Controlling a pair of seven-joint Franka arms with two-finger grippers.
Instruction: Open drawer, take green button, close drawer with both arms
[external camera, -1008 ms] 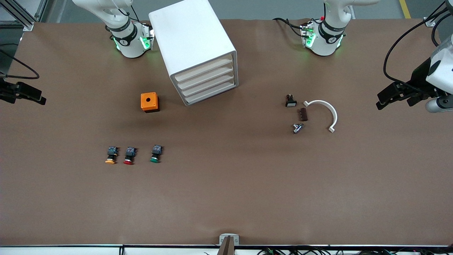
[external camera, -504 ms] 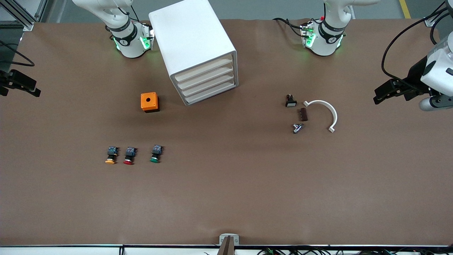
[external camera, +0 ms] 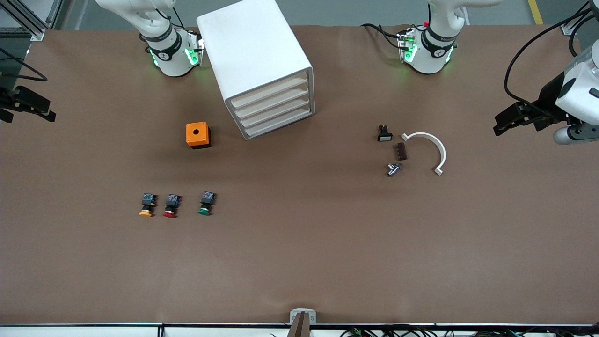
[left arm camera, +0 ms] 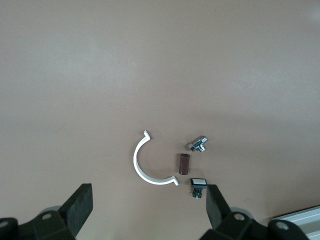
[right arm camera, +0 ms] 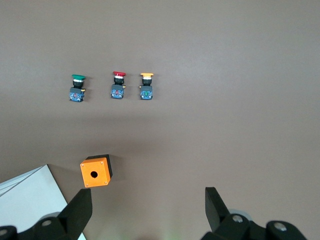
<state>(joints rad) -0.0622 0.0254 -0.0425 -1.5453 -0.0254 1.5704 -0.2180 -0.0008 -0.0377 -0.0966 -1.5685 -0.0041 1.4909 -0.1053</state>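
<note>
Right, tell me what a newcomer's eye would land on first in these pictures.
The tall white cabinet with four shut cream drawers stands between the arm bases. The orange box sits beside it, nearer the front camera. Nearer still lie three buttons in a row: yellow button, red button, green button. Both grippers hang open over the table's ends, left gripper and right gripper, holding nothing.

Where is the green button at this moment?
In the front view the green button lies on the table beside the red-capped button, toward the right arm's end, nearer the camera than the orange box.
</note>
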